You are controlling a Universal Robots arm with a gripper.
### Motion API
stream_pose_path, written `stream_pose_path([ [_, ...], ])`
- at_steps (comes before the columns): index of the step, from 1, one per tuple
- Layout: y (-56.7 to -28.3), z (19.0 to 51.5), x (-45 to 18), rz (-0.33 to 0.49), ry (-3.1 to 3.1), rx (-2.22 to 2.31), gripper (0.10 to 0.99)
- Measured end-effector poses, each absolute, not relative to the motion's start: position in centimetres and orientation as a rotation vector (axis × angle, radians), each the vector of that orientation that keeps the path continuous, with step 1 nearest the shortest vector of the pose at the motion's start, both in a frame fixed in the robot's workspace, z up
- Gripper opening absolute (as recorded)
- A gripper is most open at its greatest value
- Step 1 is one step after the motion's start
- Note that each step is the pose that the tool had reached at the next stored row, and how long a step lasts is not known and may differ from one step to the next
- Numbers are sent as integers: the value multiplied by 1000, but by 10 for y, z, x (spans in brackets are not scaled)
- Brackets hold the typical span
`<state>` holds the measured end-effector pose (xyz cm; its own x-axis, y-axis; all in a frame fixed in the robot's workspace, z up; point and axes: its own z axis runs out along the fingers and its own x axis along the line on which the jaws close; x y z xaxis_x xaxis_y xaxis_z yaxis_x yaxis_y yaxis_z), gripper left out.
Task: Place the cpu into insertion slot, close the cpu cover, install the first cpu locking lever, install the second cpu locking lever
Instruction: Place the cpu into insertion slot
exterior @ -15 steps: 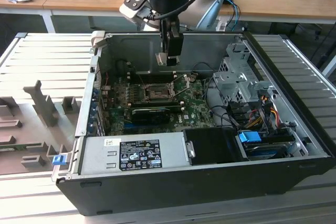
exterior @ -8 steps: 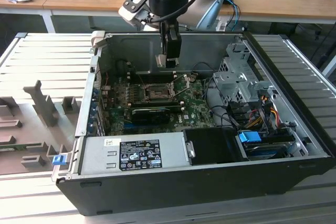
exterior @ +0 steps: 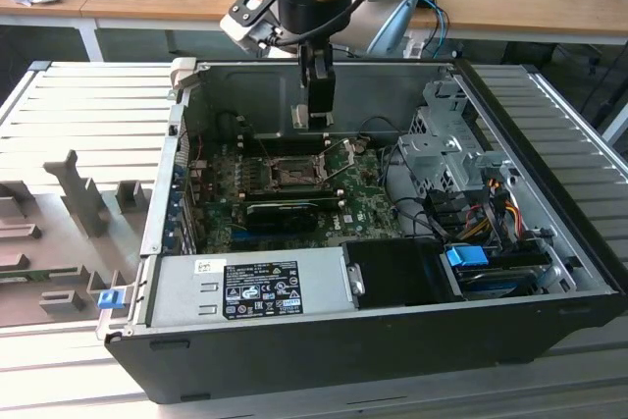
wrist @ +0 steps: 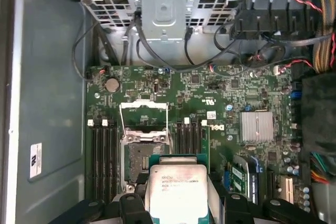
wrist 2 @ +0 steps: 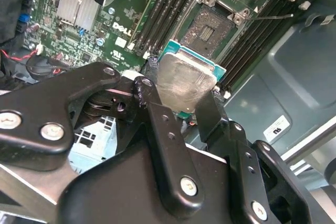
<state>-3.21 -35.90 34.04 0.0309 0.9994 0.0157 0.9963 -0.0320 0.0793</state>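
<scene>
Holding: the gripper (wrist 2: 178, 103) has its two black fingers (wrist 2: 151, 100) set wide on opposite edges of the cpu (wrist 2: 186, 80), and it's a firm grip.
Cpu: metal lid up and green rim showing in both wrist views, carried in the air above the motherboard (exterior: 368, 205), not seated.
Arm: in the exterior view the gripper (exterior: 315, 121) hangs inside the open computer case (exterior: 392, 340), over the motherboard's far edge by the case's far wall.
Insertion slot: bare and waiting, the insertion slot (wrist: 140, 157) shows its dark pin grid between two banks of memory slots (wrist: 105, 150).
Cpu cover: the cpu cover (wrist: 143, 106) is swung open off the socket.
Lever: a thin locking lever (wrist 2: 273, 18) sticks out free beside the slot.
Near edge: the power supply (exterior: 255, 287) lies along the case's near wall.
</scene>
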Motion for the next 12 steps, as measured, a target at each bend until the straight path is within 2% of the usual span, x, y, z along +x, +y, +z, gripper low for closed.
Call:
stream_pose_path([
  [12, -359, 317, -32, 104, 2225, 2153, 525],
])
